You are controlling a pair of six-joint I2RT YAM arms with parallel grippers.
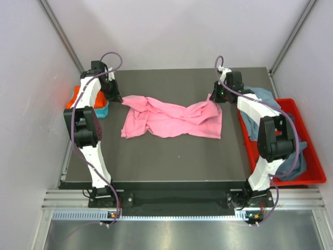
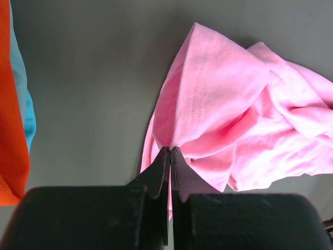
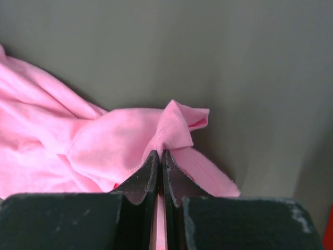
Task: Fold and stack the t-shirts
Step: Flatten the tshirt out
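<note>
Looks like the spreading-out step, judged from how things sit. The near half of the table (image 1: pixel 171 166) is bare, so that room can be used for laying the shirt down flat. Mid-table, the pink t-shirt (image 1: pixel 171 121) is bunched and twisted through its middle. That twist should be pulled out before any fold is tried.

Further back, the left gripper (image 2: pixel 170 149) is clamped tight on a stitched edge at the shirt's far left corner. The right gripper (image 3: pixel 159 152) is pinched shut on a small tuck of hem at the far right corner. Both bites are thin, so the pull should be kept even and gentle or a corner could be lost. The corners are best drawn apart left and right, lifted a bit, then lowered toward the near side.

The orange tee (image 1: pixel 77 96) and teal tee (image 1: pixel 101 110) at far left shouldn't get dragged into, nor the red bin (image 1: pixel 312 156) on the right.

The shirt's long axis is laid left to right, roughly along the table's far edge. Which way the collar points can't be told.
</note>
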